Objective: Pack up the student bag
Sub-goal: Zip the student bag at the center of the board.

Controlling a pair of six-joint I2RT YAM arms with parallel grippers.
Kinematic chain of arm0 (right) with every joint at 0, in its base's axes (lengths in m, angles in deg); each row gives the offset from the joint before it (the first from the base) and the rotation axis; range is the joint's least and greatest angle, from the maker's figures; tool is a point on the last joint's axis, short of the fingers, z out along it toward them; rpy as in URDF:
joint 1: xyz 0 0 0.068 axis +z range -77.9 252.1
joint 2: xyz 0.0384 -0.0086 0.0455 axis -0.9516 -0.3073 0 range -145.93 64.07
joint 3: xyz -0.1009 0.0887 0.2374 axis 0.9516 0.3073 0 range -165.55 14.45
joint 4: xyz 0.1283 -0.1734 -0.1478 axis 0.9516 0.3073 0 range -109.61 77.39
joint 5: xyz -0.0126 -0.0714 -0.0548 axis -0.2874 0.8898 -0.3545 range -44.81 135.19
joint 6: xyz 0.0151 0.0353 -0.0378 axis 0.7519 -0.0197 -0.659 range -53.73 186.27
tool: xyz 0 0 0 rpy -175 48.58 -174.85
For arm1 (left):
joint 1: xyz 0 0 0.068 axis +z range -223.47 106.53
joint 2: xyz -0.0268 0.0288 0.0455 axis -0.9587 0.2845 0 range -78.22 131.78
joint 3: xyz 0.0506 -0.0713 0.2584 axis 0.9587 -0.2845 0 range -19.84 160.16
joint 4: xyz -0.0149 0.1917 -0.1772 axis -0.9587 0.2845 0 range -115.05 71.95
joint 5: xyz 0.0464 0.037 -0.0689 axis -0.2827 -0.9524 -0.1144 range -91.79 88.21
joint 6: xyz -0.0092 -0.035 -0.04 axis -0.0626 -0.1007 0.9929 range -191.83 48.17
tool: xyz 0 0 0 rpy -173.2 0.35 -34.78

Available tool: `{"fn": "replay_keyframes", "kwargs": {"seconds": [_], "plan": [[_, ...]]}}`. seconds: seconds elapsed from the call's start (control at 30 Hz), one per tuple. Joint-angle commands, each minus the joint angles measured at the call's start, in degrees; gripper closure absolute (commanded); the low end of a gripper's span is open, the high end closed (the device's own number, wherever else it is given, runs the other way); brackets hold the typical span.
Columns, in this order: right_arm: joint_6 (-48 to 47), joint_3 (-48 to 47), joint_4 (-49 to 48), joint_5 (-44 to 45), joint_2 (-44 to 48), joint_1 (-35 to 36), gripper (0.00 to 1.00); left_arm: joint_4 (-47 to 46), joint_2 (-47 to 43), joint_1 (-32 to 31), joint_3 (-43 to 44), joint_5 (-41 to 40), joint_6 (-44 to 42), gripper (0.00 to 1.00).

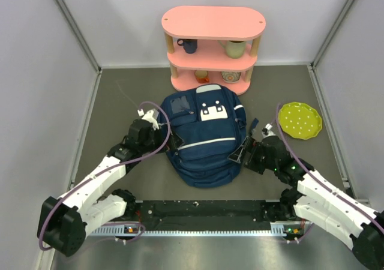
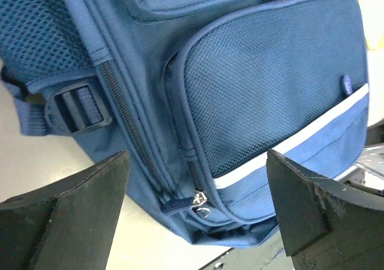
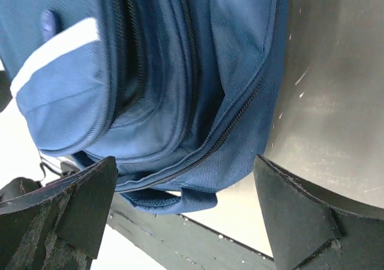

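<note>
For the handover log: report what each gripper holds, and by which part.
Nothing is held. The left gripper and right gripper stand open on either side of the student bag, gripping no part of it.

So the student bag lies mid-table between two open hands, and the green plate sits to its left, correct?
Not quite: the green plate sits to the right of the student bag, beyond the right hand, as the top external view shows. The rest holds: the bag lies mid-table, with the left hand and the right hand open on either side.
</note>
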Motion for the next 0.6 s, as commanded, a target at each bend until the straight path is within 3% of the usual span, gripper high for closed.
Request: {"fn": "replay_keyframes", "kwargs": {"seconds": [0.0,0.13,0.33,0.47,0.5,0.57], "plan": [[4.08,2.58,-9.34,-5.15,-1.53,-0.66,0.07,-14.35,1.18,1.52,-2.75,7.29,2.84,0.01],[5.93,5.66,-14.52,-6.29,-3.28,-0.66,0.08,-17.35,3.46,1.78,-3.46,8.87,3.02,0.07],[6.81,8.38,-21.03,-6.47,-7.24,-1.19,0.18,-21.13,5.92,1.87,-4.95,11.68,3.90,0.35],[6.64,8.57,-25.78,-6.65,-8.65,-1.72,0.47,-20.87,8.12,1.87,-4.42,15.11,3.72,0.63],[6.46,8.48,-25.87,-6.47,-8.56,-1.89,0.52,-21.05,8.56,1.87,-4.68,15.55,3.98,0.75],[5.23,8.04,-25.43,-6.21,-8.21,-2.51,0.67,-20.96,8.39,1.87,-5.04,15.56,4.42,0.84]]}}
